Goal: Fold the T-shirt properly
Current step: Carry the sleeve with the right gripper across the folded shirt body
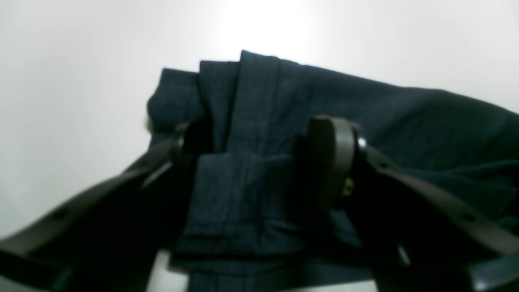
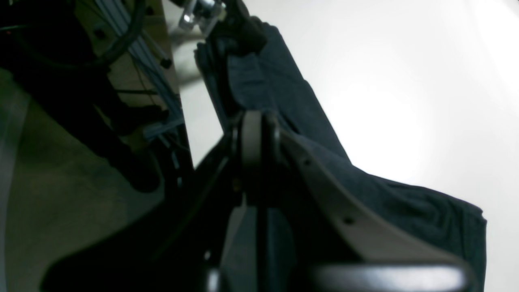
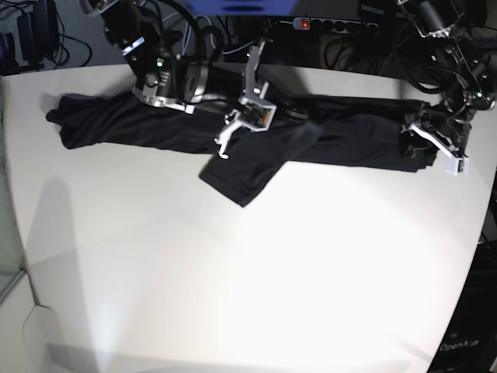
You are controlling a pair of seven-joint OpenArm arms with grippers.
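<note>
The T-shirt (image 3: 233, 136) lies bunched in a long band across the far part of the white table (image 3: 256, 280), cables (image 3: 342, 35) behind it. The left gripper (image 1: 259, 162) straddles folded cloth at one end, jaws apart. The right gripper (image 2: 255, 138) is clenched on fabric; only the base view shows the whole garment

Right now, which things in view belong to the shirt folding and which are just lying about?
Part of the job:
- T-shirt, stretched across the table's far side
- left gripper, jaws astride bunched cloth at one end
- right gripper, shut near the shirt's middle

Lying about:
- power strip behind the table
- cables beside it
</note>
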